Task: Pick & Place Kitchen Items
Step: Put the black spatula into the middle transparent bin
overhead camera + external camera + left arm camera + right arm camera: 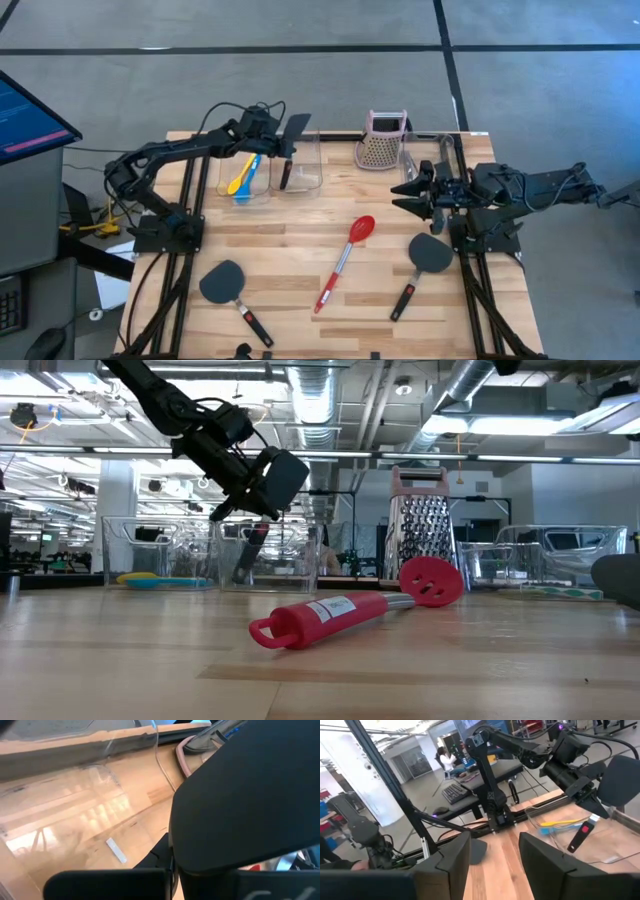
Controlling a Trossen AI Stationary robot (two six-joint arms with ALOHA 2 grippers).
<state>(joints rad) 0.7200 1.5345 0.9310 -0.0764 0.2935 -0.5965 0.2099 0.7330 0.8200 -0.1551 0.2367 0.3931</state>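
Observation:
My left gripper (276, 143) (246, 497) is over the middle clear bin (310, 180) at the table's far side, shut on a black spatula (297, 127). The spatula's blade (286, 474) is up and its black-red handle (249, 556) reaches down into the bin. A yellow and a blue spoon (243, 176) lie in the bin to its left. A red spoon (345, 258) and two more black spatulas (228, 287) (424, 262) lie flat on the table. My right gripper (408, 190) (492, 865) hovers open at the right, holding nothing. My left gripper pinches the spatula's neck (262, 500) just below the blade between its two fingers. It comes slanting down from the table's left and lies across the shaft. The spatula hangs steeply tilted, blade uppermost. Whether the handle's end (285, 178) touches the bin's floor, I cannot tell.
A pink-topped metal grater (383, 141) stands upright right of the middle bin. Another clear bin (432, 160) stands at the far right, next to my right arm. A monitor (25, 115) is off the table's left side. Bare wood lies along the near edge between the utensils.

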